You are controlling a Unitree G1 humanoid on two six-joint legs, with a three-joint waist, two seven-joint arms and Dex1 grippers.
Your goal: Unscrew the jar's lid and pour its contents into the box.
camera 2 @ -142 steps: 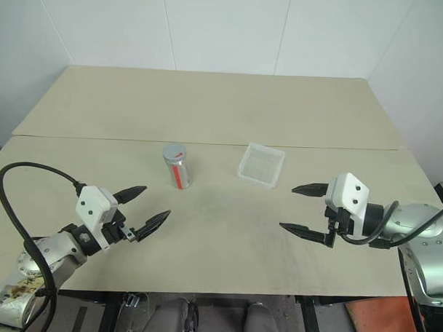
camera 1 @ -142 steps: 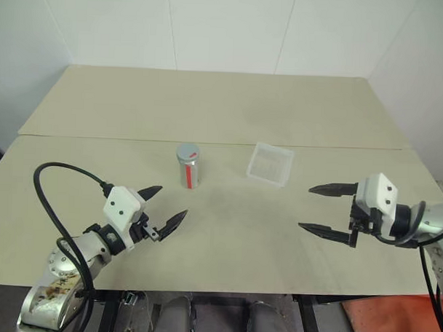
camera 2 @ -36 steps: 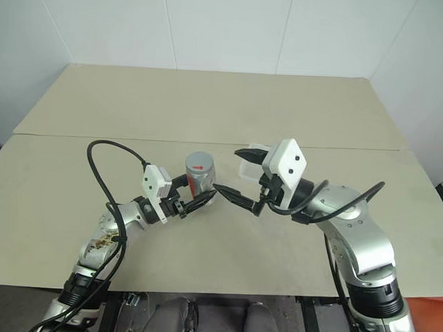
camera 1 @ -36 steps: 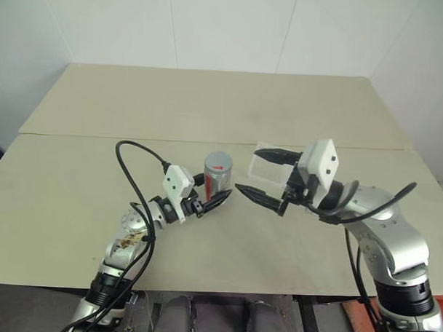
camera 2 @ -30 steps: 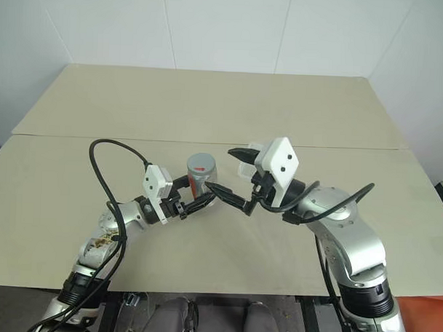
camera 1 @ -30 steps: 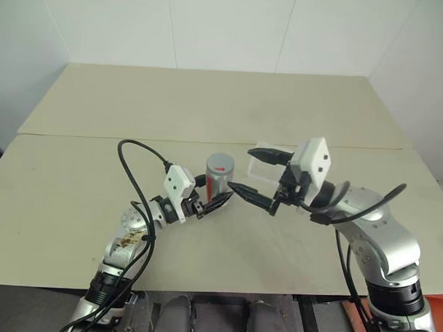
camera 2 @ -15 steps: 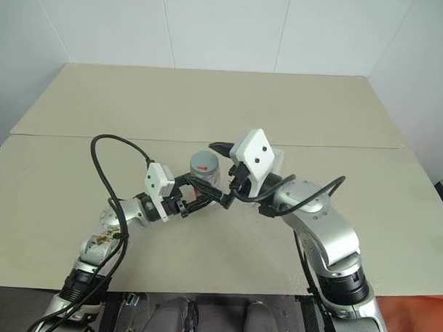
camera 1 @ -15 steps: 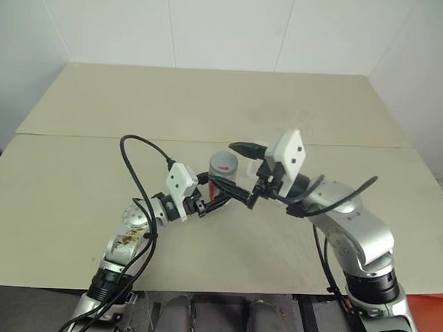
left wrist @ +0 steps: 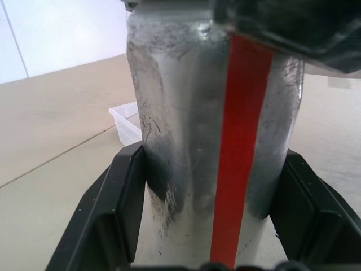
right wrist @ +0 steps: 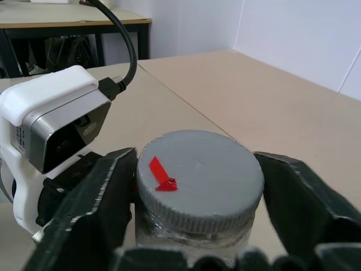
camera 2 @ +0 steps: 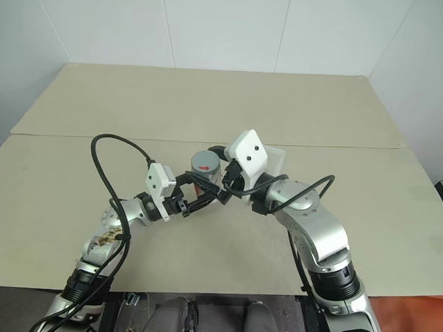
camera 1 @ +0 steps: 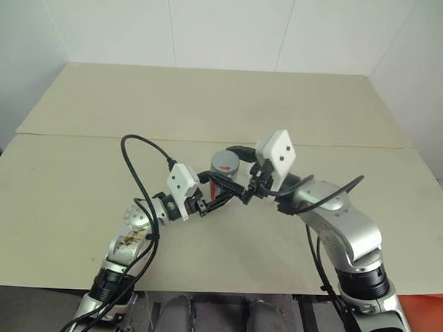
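Judging from how things stand, I am only at the start of the unscrewing: the lid [right wrist: 200, 180] still sits fully on the jar [left wrist: 211, 130], nothing has been poured, and the box [left wrist: 128, 122] lies on the table [camera 1: 209, 100] just beyond and to the right of the jar, its inside mostly hidden from me. My left gripper [left wrist: 211, 226] is clamped tight around the jar's lower body, one black finger pressed on each side, holding it upright near the middle of the table. My right gripper [right wrist: 197, 186] reaches in from the right at lid height, its two fingers [right wrist: 101, 197] flanking the cap; they look close against its ribbed edge, though I cannot tell for sure that both are touching. What is left, as I read it, is twisting the cap off, setting it aside, then tipping the jar over the box. The jar is a clear, scuffed cylinder with a red stripe running down its side; the lid is a flat grey disc with a small red mark on top. I cannot make out the contents through the smudged wall
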